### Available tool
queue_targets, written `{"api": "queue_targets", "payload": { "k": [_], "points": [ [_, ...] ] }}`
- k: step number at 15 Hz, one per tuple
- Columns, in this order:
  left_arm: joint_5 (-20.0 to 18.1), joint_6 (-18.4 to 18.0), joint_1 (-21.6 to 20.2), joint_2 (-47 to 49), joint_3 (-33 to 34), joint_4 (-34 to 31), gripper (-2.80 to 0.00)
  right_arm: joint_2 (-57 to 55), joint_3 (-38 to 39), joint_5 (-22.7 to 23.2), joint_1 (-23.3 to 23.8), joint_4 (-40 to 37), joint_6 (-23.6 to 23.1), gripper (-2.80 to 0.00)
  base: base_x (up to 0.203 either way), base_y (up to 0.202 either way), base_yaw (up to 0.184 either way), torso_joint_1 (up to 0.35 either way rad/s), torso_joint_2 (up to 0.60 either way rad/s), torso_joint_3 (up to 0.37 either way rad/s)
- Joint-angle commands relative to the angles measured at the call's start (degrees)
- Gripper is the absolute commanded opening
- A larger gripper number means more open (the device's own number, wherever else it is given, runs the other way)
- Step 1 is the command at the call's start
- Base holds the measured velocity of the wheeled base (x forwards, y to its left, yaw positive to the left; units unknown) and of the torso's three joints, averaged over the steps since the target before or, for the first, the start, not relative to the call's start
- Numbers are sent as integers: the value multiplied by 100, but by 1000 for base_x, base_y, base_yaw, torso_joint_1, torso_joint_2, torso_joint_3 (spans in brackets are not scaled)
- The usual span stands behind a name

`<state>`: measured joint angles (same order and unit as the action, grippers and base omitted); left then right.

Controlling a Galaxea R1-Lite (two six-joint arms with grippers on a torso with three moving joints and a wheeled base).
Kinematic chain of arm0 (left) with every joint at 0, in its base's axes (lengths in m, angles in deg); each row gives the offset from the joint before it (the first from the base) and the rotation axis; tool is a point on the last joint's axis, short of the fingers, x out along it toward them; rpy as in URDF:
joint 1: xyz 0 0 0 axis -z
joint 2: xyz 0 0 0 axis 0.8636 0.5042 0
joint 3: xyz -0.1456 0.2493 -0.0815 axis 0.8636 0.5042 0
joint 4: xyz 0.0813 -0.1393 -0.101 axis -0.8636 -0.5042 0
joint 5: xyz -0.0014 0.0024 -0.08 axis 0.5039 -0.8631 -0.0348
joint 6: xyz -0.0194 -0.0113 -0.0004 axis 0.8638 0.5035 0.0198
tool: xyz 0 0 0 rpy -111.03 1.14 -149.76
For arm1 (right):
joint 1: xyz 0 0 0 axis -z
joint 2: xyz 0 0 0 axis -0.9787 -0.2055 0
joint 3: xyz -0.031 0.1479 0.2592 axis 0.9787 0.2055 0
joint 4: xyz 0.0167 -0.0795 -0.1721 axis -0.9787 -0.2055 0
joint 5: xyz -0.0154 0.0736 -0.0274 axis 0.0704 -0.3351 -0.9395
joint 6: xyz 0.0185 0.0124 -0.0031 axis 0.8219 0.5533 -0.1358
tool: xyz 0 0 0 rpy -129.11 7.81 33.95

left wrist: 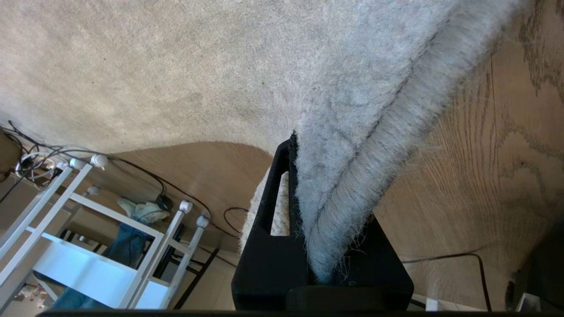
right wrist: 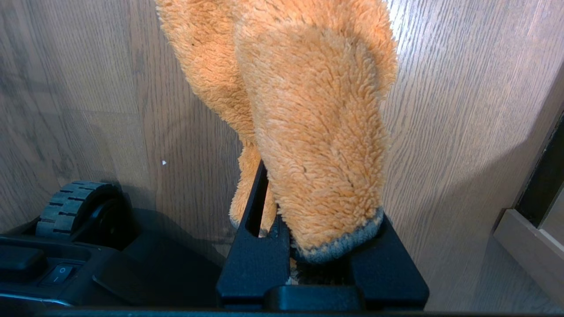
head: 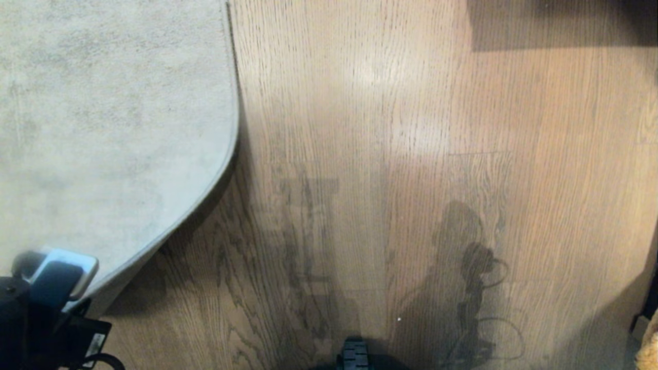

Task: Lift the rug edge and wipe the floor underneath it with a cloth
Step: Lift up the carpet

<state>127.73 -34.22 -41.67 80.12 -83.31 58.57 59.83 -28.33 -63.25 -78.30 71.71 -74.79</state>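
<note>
Nearest in the head view, at the bottom middle, a ridged black wheel (head: 355, 354) of the robot's base pokes into the picture. The right wrist view shows the same wheel (right wrist: 72, 207) beside the right gripper (right wrist: 321, 246), whose black fingers are clamped on the cloth (right wrist: 308, 132), a fluffy orange-tan rag with a grey hem that hangs in a thick fold above the bare floor (right wrist: 110, 88) without visibly touching it. In the head view only a tan sliver of that cloth (head: 649, 349) shows at the near right corner, beside a black edge (head: 639, 325).

At the near left, the left gripper (head: 56, 288) sits low, a dark arm with a pale pad, pinching the rug edge (head: 154, 241). The left wrist view confirms it: the left gripper (left wrist: 321, 259) is closed narrowly on the bound, fuzzy rug edge (left wrist: 352, 193), which is raised clear of the planks. From that grip the border curves away to the far side, casting a dark shadow onto the floor (head: 390, 154) beneath the raised part.

Farther off, the pale grey rug (head: 103, 113) fills the left, and brown wood-grain planks fill the right, with a dark shadowed band (head: 555, 25) at the far right. The left wrist view also catches a white metal rack (left wrist: 101, 246) and loose dark cables (left wrist: 145, 176) on the floor beyond the rug.
</note>
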Motion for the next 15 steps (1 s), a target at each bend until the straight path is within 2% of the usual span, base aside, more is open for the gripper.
{"api": "queue_targets", "payload": {
  "k": [1, 7, 15],
  "points": [
    [25, -10, -4, -47, 8, 13, -280, -7, 0, 4, -2, 1, -5, -280, 0, 0, 0, 0, 0, 0],
    [25, -10, 14, -47, 59, 13, -280, -7, 0, 4, -2, 1, -5, -280, -1, 25, -3, 2, 1, 2],
    [25, -10, 40, -47, 87, 13, -280, -7, 0, 4, -2, 1, -5, -280, 0, 191, -1, 2, 2, 3]
  ]
}}
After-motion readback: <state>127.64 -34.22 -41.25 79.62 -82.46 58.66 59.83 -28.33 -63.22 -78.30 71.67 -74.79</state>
